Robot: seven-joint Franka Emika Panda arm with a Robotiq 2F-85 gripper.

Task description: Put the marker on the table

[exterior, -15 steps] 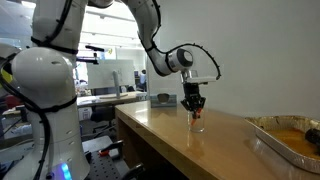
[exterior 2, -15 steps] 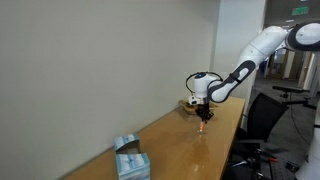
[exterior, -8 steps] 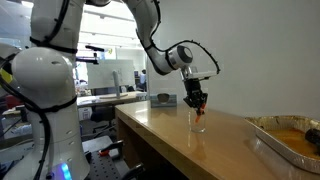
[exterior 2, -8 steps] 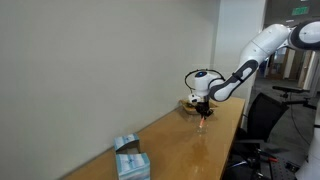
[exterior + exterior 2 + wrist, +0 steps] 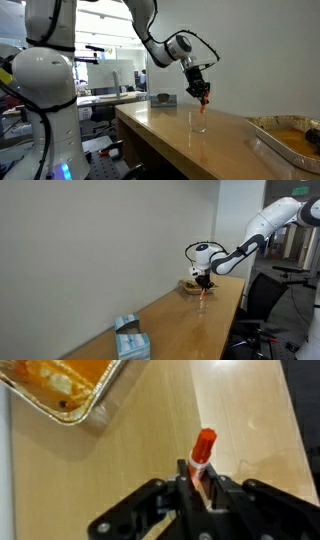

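Observation:
My gripper (image 5: 201,90) is shut on the red-orange marker (image 5: 205,98), which hangs from the jaws above the small clear glass (image 5: 198,121) on the tan table (image 5: 170,135). The marker is clear of the glass rim. In the wrist view the marker (image 5: 203,448) sticks out between the black fingers (image 5: 186,478), pinched near its upper part, with the tabletop (image 5: 120,460) beneath. In an exterior view the gripper (image 5: 204,278) holds the marker (image 5: 204,287) above the far end of the table (image 5: 190,330).
A shiny metal tray with orange contents (image 5: 290,135) sits on the table to one side and shows in the wrist view (image 5: 60,385). A small blue-white box (image 5: 130,340) lies at the other end. A chair (image 5: 262,290) stands beside the table.
The gripper has risen, lifting the marker up out of the glass. The glass stays standing on the table.

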